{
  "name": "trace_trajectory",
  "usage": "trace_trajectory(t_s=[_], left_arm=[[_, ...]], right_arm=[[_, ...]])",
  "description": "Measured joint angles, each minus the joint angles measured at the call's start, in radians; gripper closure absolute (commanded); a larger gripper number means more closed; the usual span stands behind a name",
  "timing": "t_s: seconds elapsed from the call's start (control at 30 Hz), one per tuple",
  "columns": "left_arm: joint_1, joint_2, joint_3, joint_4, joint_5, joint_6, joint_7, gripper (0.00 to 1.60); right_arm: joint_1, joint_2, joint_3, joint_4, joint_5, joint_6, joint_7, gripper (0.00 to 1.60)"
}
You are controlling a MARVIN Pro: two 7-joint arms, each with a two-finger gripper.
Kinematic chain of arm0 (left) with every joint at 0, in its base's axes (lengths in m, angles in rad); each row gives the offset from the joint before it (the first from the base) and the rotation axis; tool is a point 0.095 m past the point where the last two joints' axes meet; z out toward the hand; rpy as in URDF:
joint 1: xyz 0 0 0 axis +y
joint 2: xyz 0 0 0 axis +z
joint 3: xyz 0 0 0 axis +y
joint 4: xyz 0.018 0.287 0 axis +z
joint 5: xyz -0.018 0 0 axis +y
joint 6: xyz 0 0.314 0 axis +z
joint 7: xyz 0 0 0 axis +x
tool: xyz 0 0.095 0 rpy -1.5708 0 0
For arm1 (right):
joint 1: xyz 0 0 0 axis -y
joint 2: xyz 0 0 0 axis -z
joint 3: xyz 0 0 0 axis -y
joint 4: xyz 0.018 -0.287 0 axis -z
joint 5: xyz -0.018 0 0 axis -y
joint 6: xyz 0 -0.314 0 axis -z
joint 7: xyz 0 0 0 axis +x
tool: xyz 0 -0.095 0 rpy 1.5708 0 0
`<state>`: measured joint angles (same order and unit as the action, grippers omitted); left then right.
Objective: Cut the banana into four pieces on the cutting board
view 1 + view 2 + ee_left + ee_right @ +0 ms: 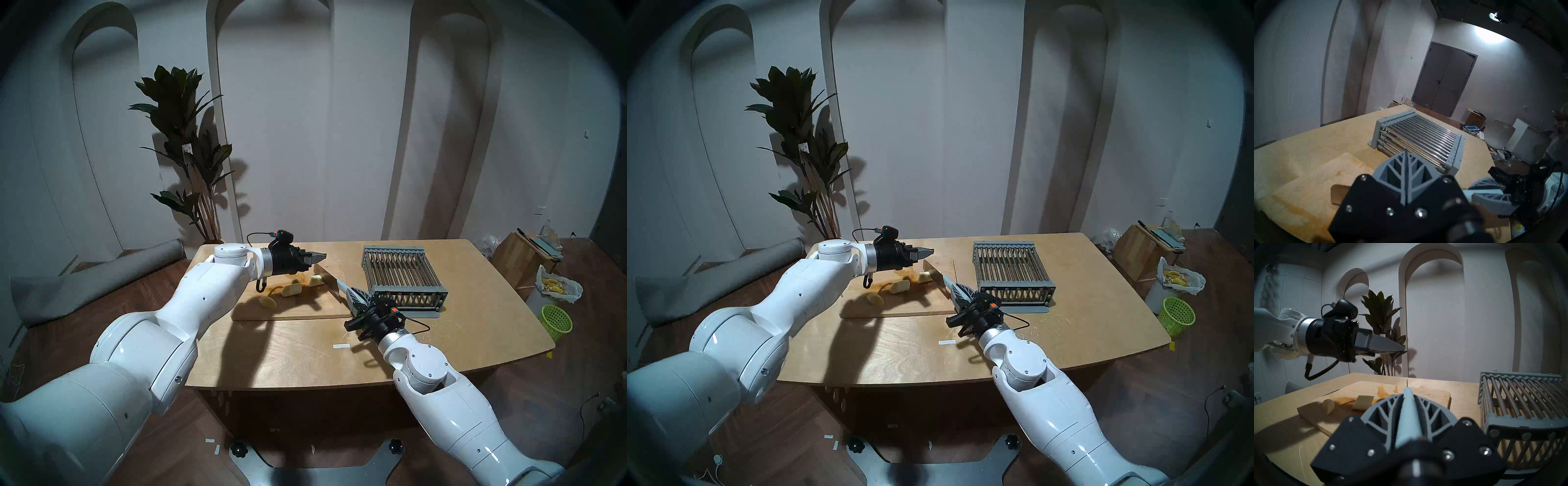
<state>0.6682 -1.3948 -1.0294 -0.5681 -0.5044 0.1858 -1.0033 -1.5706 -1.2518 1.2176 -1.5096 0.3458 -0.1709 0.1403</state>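
Already, the banana lay in pieces on the cutting board (pixel 305 310) when this was taken. From my head camera I could count three for certain: a rounded end piece (pixel 267 302) nearest me, a longer middle chunk (pixel 291 289) beyond it, and a third chunk (pixel 315 280) lying just beside the flat of the knife (pixel 327 281). A small pale bit further back, near the orange-brown stain, may have been the fourth (it was too small and too shadowed for me to say).

My right gripper (pixel 356 297) was clamped on the knife's pale handle, the blade reaching out over the board's far right part, edge downward; whether that edge met the wood I could not tell. My left gripper (pixel 320 257) hung above the board's far side with its fingers pressed together on nothing, clear of the fruit.

By my reckoning the cutting was nearly or wholly done. If only three pieces existed, the long middle chunk wanted one more stroke. The grey slatted rack (pixel 402 276) stood on the table (pixel 441 339) to the board's right, untouched.
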Motion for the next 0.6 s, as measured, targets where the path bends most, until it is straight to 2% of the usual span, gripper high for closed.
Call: trace_trajectory(t_s=[0.13,0.27,0.6], left_arm=[[-0.021,-0.024,0.037,0.014,0.027,0.025,-0.004,1.60],[-0.035,-0.049,0.070,0.071,0.050,0.034,-0.015,1.60],[-0.062,-0.101,0.072,0.265,0.063,-0.061,-0.018,1.60]], right_arm=[[0.005,-0.001,-0.002,0.007,0.000,0.001,-0.003,1.60],[0.010,-0.001,-0.005,0.014,0.000,-0.002,-0.005,1.60],[0.019,-0.002,-0.013,0.037,-0.002,-0.002,-0.006,1.60]])
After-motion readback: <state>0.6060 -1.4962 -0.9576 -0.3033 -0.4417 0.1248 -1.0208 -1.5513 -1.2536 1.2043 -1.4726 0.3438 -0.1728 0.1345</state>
